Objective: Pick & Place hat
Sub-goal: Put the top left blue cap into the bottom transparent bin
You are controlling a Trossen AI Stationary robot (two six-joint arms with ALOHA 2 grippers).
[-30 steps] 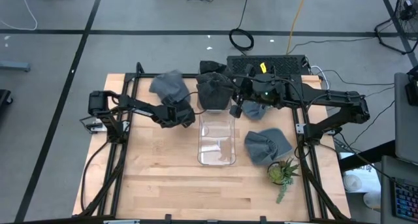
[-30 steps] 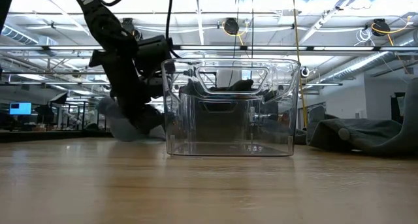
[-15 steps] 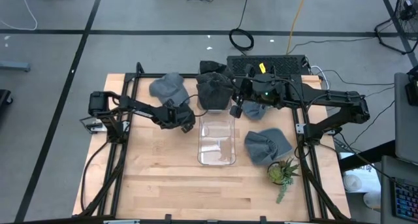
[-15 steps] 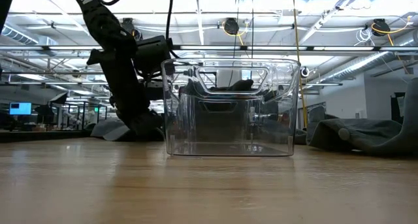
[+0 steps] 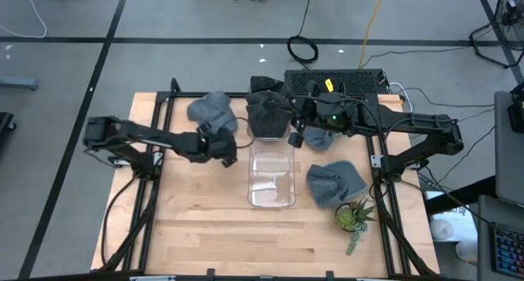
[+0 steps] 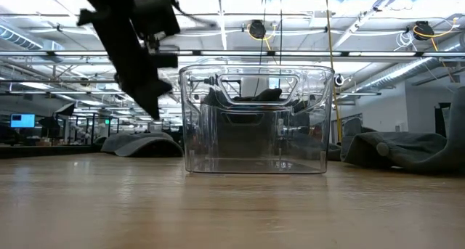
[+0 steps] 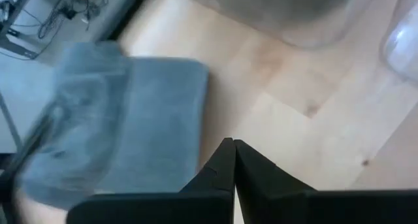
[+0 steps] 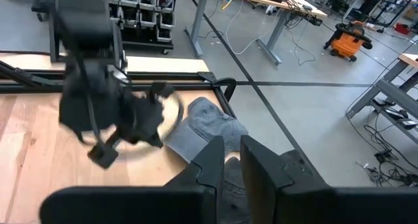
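Note:
A light grey hat (image 5: 210,109) lies flat on the wooden table at the far left, also seen in the left wrist view (image 7: 124,119) and the low view (image 6: 138,143). My left gripper (image 5: 229,154) hangs shut and empty above the table, just near of that hat and left of the clear bin (image 5: 270,173); its fingertips (image 7: 233,144) meet. My right gripper (image 8: 232,152) is high over the bin's far end, nearly shut and empty, above a dark grey hat (image 5: 267,113). My right gripper holds nothing between its two fingers, which come nearly level from the table's right. Grey cloth (image 8: 228,177) shows through the narrow gap between them; the fingers hide which part of the hat it is. The hat sits at the bin's far end, well below the fingers.
Another grey hat (image 5: 336,183) lies right of the bin, a blue-grey one (image 5: 319,138) under the right arm, and a dark one (image 5: 264,84) at the far edge. A small potted plant (image 5: 354,217) stands near right. Black frame rails (image 5: 155,142) run along both sides.
My left gripper has risen from the table beside the light grey hat and drawn back a little toward the table's left edge. The hat, which stood bunched at the fingers, now lies low and flat on the table.

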